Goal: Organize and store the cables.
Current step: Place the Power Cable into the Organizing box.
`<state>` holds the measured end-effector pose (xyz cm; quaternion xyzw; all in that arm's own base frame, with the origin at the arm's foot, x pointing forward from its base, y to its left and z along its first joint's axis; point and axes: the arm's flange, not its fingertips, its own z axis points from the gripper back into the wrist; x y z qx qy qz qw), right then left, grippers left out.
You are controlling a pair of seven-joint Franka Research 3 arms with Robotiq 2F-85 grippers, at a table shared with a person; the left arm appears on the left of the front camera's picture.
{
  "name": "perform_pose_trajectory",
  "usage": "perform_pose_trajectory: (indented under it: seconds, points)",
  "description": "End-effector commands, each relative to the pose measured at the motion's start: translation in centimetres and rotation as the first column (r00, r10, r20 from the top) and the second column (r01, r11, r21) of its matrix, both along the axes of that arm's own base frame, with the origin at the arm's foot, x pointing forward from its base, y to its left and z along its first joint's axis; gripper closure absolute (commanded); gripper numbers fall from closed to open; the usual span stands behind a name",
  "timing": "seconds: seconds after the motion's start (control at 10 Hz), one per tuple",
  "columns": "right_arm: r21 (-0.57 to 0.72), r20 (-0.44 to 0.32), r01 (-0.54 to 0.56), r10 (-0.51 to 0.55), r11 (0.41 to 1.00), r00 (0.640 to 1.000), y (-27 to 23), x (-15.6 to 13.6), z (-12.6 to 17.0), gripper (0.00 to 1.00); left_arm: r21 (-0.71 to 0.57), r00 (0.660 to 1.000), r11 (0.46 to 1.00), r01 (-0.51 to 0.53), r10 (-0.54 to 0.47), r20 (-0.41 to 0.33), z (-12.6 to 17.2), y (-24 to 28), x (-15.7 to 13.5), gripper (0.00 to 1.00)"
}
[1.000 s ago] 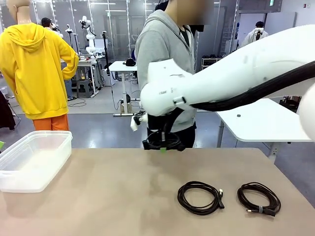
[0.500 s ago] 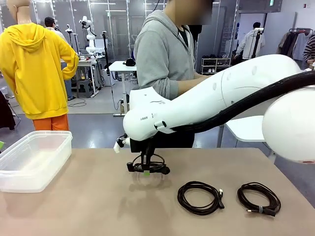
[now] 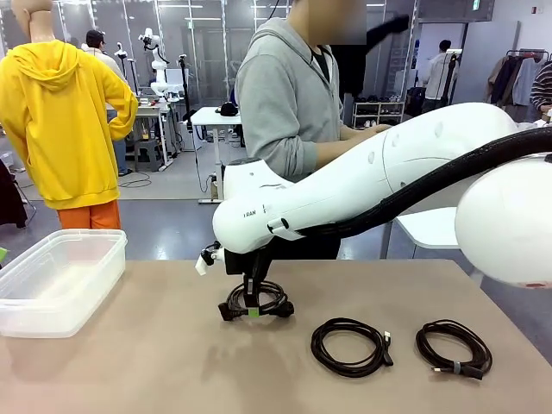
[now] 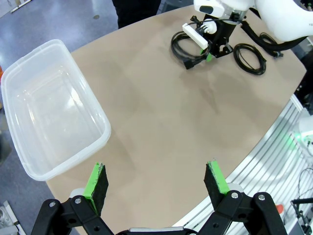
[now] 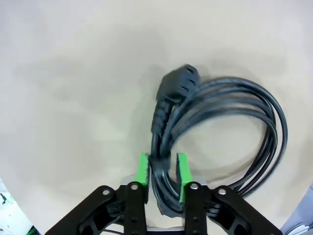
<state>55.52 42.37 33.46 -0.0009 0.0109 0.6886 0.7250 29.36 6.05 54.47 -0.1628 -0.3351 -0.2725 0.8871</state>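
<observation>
Right gripper (image 5: 162, 169) sits over the left coil (image 5: 168, 122), which lies flat on the table (image 3: 155, 362) about mid-way across; jaws roughly half open, one pad on each side of the tied bundle; you can't tell from the wrist view whether the pads press it or stand just clear.

Bundle runs straight out between the fingers, square to the closing line; plug just past the tips, rest of the loop off to one side; my read: you need no wrist turn to close on it.

Bin (image 3: 60, 297) is empty and well apart from that coil, toward the robot's left; left gripper (image 4: 156, 171) hangs wide open with nothing in it, above the near table edge, near the bin; so left arm is nearer the bin, right arm nearer every coil.

Count: three coils, all on the table, none in the bin: left coil, middle coil (image 3: 345, 324), right coil (image 3: 461, 369); one bin.
</observation>
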Motion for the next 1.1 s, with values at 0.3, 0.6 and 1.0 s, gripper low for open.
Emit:
perform_pose_trajectory:
  seconds: [0.3, 0.6, 1.0]
  points:
    - [0.037, 0.007, 0.036, -0.036, 0.999, 0.999, -1.9, -1.3, 1.7, 0.03, -0.003, 1.0, 1.0, 0.01, -0.01, 0.003, 0.0, 0.0, 0.1, 0.0]
    - [0.056, 0.028, 0.028, -0.03, 0.998, 0.999, -4.6, -1.9, 4.5, 0.0, -0.003, 1.0, 1.0, 0.01, -0.01, 0.003, 0.0, 0.0, 0.1, 0.0]
    - [0.218, 0.108, 0.091, -0.117, 0.972, 0.987, -17.8, -4.2, 11.7, 0.0, 0.072, 0.994, 0.992, 0.105, -0.106, 0.007, 0.4, -9.1, 2.6, 0.0]
